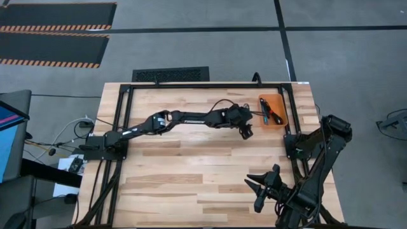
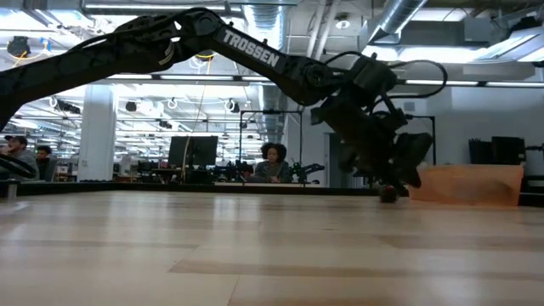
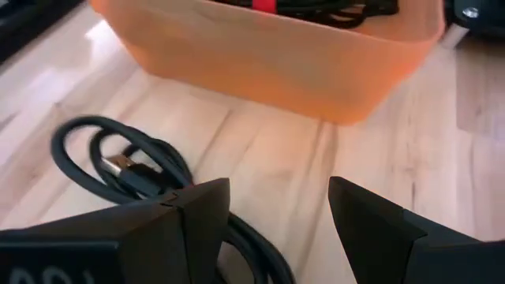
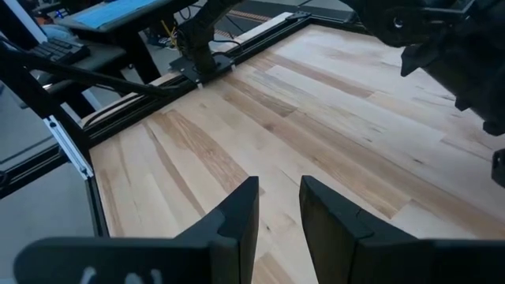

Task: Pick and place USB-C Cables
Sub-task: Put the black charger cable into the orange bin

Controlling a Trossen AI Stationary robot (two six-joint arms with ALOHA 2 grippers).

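A dark teal-grey USB-C cable lies coiled on the wooden table, just in front of the orange tray. My left gripper is open and low over the cable. One strand runs under one finger. In the high view this gripper is beside the tray, which holds black cables with a red tie. My right gripper is open by a narrow gap and empty, near the table's near right corner. My left gripper stands over the coiled cable, and a strand passes beneath one finger. I cannot tell whether the finger touches it. The cable lies flat on the table.
A black metal frame runs around the table's far and side edges. Bare wood lies across the table's middle and near left. People sit at desks in the room beyond the table.
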